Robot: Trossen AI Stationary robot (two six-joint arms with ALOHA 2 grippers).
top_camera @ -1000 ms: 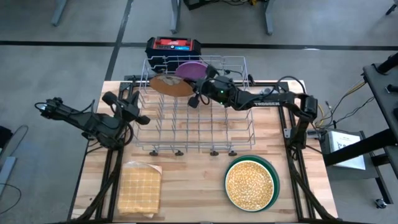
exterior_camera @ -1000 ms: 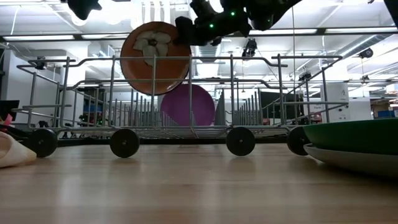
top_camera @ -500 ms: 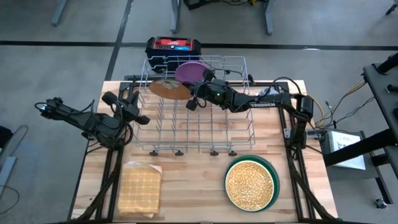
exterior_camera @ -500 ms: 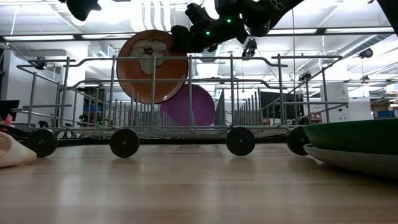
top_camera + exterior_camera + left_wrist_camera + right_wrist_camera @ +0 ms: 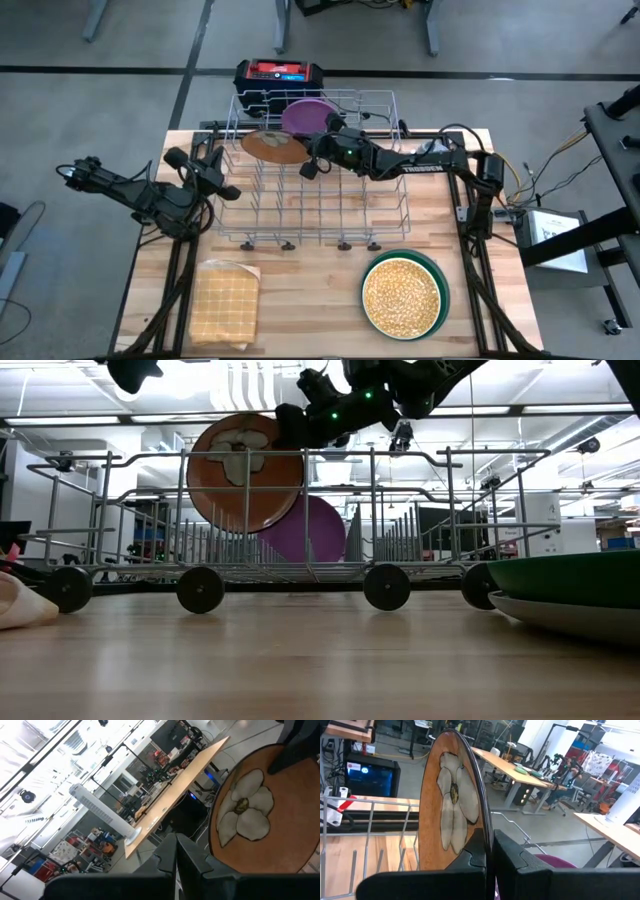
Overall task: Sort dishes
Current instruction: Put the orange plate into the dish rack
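Big open workshop in the background, strip lights overhead, desks and gear all over, and in front of that a light wooden table (image 5: pixel 300 290) with a wire dish rack (image 5: pixel 320 215) on little black wheels sitting at the far half of it.

The right arm is stretched out long and low from its base at the right edge of the table, reaching across the top of the rack toward its far left corner. The right gripper (image 5: pixel 312 160) has its fingers clamped tight on the rim of the brown plate (image 5: pixel 272 146), the one with a pale flower pattern on it. In the right wrist view you can see the plate (image 5: pixel 451 802) standing on edge right between the two fingers, rim pinched. From table height the plate (image 5: pixel 243 472) hangs upright at the top of the rack, its lower part down among the wires, with the gripper (image 5: pixel 300 422) on its upper right edge.

The purple plate (image 5: pixel 305 114) stands in the rack just behind the brown one, toward the far side.

The left arm sits bent at the left side of the table, left gripper (image 5: pixel 222 186) pressed together with nothing in it, just beside the rack's left wall.

Near the front edge: a yellow speckled plate (image 5: pixel 401 296) stacked on a green plate (image 5: pixel 440 278) at right, and a tan waffle cloth (image 5: pixel 224 300) at left.
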